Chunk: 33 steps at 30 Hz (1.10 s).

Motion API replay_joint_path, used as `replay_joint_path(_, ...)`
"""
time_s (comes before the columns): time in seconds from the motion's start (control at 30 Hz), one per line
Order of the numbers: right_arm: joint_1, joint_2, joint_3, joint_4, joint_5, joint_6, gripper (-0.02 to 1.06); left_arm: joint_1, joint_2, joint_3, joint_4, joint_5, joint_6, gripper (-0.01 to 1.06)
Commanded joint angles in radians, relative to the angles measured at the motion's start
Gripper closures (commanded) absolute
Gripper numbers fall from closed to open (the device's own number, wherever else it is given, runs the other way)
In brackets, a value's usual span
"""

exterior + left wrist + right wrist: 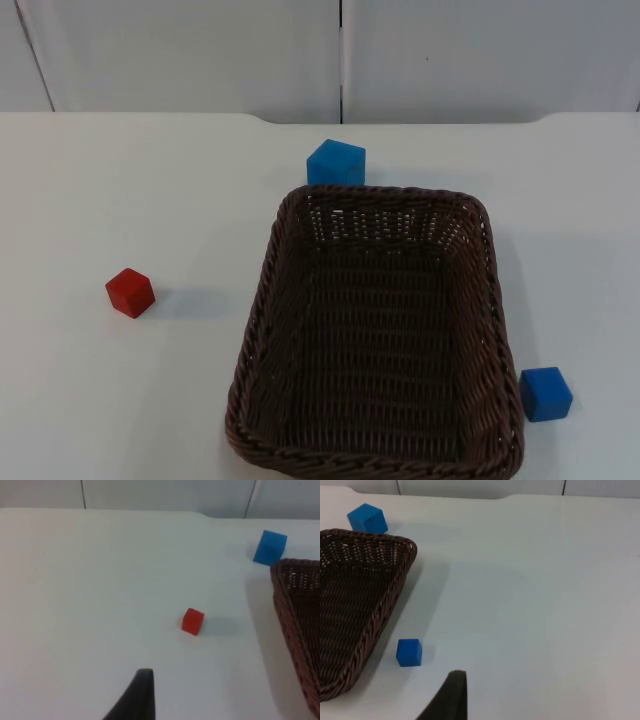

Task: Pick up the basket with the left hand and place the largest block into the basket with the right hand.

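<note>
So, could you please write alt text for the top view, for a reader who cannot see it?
A dark brown woven basket sits empty on a white table. A larger blue block stands just behind its far rim, a smaller blue block beside its near right corner, and a red block apart to its left.

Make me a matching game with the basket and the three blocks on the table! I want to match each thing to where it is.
Things:
1. big blue block
2. small blue block
3. red block
4. basket

Places:
A. alone on the white table, on the basket's left-arm side
B. behind the basket's far rim, nearest the grey wall
C. in the middle of the table, nothing inside it
D. beside the basket's near corner on the right-arm side

Pairs: 1-B, 2-D, 3-A, 4-C
</note>
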State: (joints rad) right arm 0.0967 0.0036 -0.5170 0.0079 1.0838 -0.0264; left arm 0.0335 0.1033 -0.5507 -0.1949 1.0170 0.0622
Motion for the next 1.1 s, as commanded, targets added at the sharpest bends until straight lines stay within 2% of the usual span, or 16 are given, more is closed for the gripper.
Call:
replay_joint_path(0.0,-0.005,-0.004,0.001,-0.001,-0.006,-0.004,-0.01,0.003,0.014,-0.007,-0.023,-0.022,0.004,0.00)
replay_joint_path(0.2,-0.005,-0.004,0.001,-0.001,-0.006,-0.004,-0.01,0.003,0.043,-0.007,-0.106,-0.069,0.039,0.00)
replay_joint_path(0.53,-0.005,-0.004,0.001,-0.001,-0.006,-0.004,-0.01,0.003,0.135,-0.007,-0.114,-0.107,0.057,0.00)
replay_joint_path(0.83,-0.005,-0.004,0.001,-0.001,-0.006,-0.004,-0.01,0.003,0.280,-0.013,-0.249,-0.179,0.199,0.00)
replay_joint_path(1.07,-0.005,-0.004,0.001,-0.001,-0.006,-0.004,-0.01,0.003,0.386,-0.036,-0.264,-0.199,0.252,0.00)
